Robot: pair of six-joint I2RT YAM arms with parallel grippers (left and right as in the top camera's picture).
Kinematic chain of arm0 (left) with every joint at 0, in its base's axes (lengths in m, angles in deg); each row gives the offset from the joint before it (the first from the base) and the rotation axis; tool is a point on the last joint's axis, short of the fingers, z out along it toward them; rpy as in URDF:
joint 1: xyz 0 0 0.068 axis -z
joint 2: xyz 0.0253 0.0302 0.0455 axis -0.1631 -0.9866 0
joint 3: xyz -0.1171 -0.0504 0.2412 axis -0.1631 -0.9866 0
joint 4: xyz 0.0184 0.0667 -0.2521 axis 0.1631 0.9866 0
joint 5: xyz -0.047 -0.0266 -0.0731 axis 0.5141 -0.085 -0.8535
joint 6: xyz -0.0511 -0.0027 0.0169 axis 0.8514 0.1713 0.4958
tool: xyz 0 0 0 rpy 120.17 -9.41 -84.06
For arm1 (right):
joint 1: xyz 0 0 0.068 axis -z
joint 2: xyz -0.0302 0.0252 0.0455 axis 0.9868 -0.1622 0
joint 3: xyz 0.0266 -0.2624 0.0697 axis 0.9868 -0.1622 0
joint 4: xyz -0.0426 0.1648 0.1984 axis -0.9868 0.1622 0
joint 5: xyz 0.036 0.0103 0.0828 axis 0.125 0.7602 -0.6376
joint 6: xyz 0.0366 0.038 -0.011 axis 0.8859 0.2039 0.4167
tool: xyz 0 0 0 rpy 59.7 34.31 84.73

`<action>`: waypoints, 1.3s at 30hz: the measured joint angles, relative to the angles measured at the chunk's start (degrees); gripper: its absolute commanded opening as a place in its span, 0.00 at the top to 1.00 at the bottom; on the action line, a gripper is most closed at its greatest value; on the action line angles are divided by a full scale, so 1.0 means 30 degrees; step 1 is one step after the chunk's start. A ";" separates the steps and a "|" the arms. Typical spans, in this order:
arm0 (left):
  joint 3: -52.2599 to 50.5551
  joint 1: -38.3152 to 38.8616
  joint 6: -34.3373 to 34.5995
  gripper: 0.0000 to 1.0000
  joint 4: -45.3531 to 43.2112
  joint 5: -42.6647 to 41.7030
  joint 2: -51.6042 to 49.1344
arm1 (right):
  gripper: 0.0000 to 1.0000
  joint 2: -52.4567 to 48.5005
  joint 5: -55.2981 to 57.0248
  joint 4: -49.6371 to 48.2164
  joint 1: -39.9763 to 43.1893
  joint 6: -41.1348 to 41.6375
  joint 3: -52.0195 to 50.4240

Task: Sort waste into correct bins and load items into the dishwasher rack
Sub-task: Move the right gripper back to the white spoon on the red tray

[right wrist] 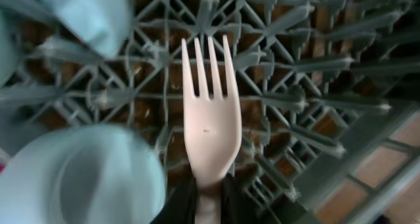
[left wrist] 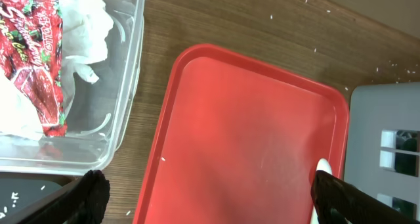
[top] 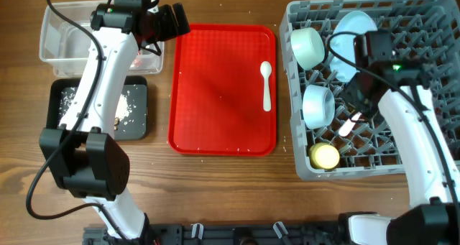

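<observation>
The rack [top: 359, 172] fills the right side of the worktop [top: 215, 195]. Its left wall sits just beside the right rim of the red tray [top: 215, 94], with a thin strip of wood between them. Inside, the upper bowl [top: 307, 46], lower bowl [top: 317, 105] and cup [top: 324, 156] line the left edge, and the plate [top: 356, 29] stands at the top. Open pegs show in the middle and on the right.

The right hand [top: 357, 105] hangs over that middle part, gripping the fork [right wrist: 210, 119] by its handle. The fork is white, with four tines pointing away from the hand, above the grey grid beside pale blue dishes. Whether it touches the pegs I cannot tell.

The left hand [left wrist: 216, 198] is spread wide and empty over the red tray's top-left corner, beside the right wall of the tub [top: 44, 40]. The tub holds the wrapper [left wrist: 36, 53] and napkin [left wrist: 85, 23]. The black tray [top: 54, 101], below it, holds crumbs [top: 129, 105]. The spoon [top: 267, 87] lies alone near the red tray's right rim.
</observation>
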 measured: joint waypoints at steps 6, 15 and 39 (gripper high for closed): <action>0.0000 0.0007 0.0000 0.00 -0.0007 0.0000 0.0000 | 0.66 0.0000 -0.0189 -0.3169 0.0168 0.0262 -0.2790; 0.0000 0.0007 0.0000 0.00 0.0000 0.0000 0.0000 | 0.57 0.0007 -0.0350 -0.3847 0.0182 -0.0612 -0.2047; 0.0000 0.0000 0.0000 0.00 0.0000 0.0000 0.0000 | 0.52 -0.6564 -0.5384 -0.5697 -0.9916 -0.4648 0.9143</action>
